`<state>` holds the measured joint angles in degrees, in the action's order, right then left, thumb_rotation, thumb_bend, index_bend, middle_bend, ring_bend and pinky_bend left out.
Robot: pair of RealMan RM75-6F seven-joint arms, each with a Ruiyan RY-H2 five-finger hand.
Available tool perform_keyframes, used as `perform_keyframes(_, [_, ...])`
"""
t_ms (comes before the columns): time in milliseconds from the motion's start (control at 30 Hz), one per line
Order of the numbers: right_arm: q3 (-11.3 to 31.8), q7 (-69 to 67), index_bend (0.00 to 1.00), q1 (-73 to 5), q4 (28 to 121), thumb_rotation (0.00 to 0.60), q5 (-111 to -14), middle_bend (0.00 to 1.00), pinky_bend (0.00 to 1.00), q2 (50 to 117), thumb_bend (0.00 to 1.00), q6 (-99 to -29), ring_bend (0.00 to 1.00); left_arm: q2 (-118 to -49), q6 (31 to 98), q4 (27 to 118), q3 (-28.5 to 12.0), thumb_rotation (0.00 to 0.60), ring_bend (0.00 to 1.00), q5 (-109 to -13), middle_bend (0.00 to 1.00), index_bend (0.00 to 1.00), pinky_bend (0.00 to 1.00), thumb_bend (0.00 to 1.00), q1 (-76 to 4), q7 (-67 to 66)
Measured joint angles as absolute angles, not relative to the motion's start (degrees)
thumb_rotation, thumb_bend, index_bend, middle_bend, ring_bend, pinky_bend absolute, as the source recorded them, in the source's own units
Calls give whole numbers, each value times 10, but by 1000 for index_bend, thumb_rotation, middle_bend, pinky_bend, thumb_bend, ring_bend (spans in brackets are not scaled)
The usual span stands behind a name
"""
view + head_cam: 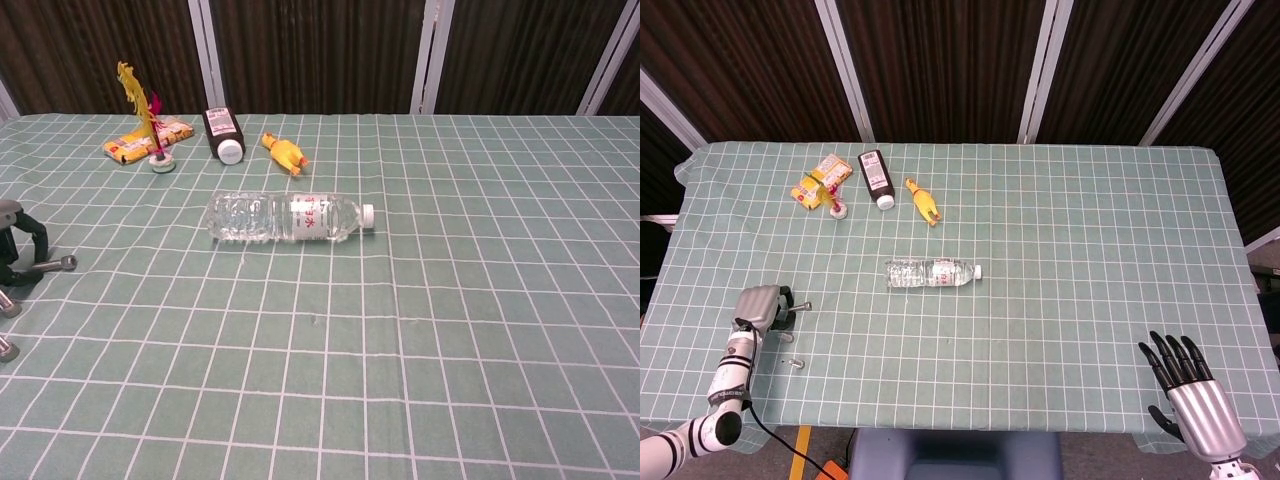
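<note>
Water bottle: clear plastic, white cap, lying on its side mid-desk, well apart from both hands. Desk: green checked cloth. Right robot hand: near front right corner, fingers spread, holding nothing. Left robot hand: front left, fingers curled, small metal piece held. Dark bottle, yellow packet, rubber chicken: far left.

water bottle lying mid-table, left robot hand near edge, right robot hand spread
</note>
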<state>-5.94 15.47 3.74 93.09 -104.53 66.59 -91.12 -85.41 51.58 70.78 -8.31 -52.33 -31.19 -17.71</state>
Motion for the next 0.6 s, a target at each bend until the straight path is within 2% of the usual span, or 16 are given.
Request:
perform_keyframes(167, [-60, 155, 0, 37, 931, 600, -1045, 0, 0, 666, 283, -911, 0, -851, 521, 712, -82, 600, 1000, -527, 1000, 553, 1000, 426, -311, -179])
perform_keyframes(600, [-60, 156, 0, 37, 932, 600, -1045, 0, 0, 666, 283, -909, 0, -825, 569, 769, -68, 600, 1000, -543, 1000, 543, 1000, 416, -308, -247])
